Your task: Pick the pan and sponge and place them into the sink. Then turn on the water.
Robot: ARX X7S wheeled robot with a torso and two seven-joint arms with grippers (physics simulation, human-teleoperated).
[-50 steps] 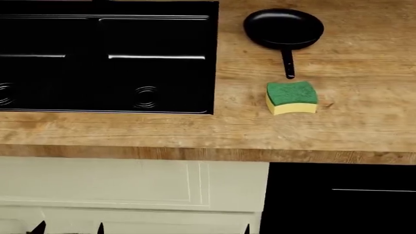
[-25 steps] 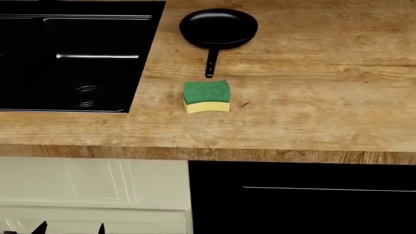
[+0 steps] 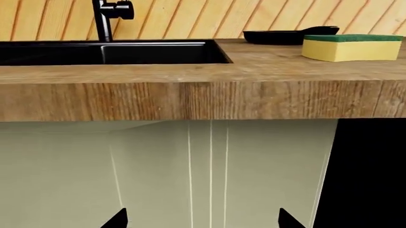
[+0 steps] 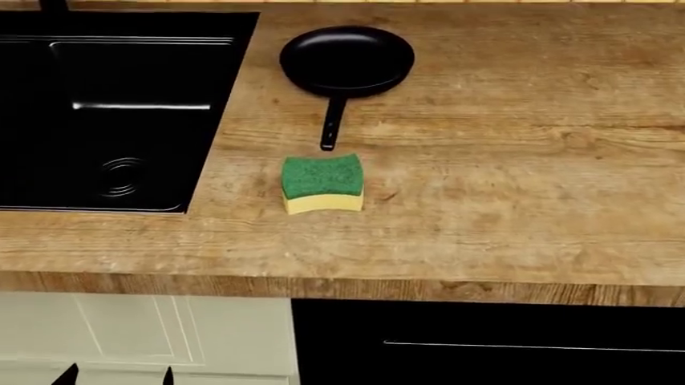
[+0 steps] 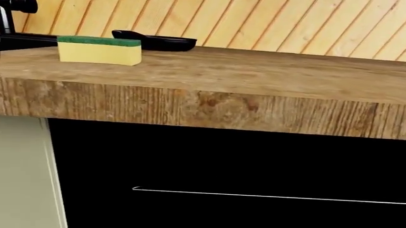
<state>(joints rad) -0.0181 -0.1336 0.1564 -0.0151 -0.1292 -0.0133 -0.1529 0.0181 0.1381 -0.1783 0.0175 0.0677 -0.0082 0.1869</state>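
My views are bright and evenly lit, rendered sharp from edge to edge with no blur, grain or bending at the borders. Shadows on the wooden surface (image 4: 514,160) are faint and soft; only a thin dark rim sits under the sponge (image 4: 322,184) and the pan (image 4: 347,61). The glossy black sink (image 4: 128,120) throws white streaks of glare along its ridge. The black panel (image 5: 222,180) below swallows all detail but a thin white line.

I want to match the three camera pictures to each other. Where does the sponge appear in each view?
Head view: the sponge lies on the wooden counter, just below the pan's handle tip.
Left wrist view: the sponge sits at the upper right, on the counter.
Right wrist view: the sponge sits at the upper left, on the counter.
Shared landmark: the pan, directly behind the sponge.
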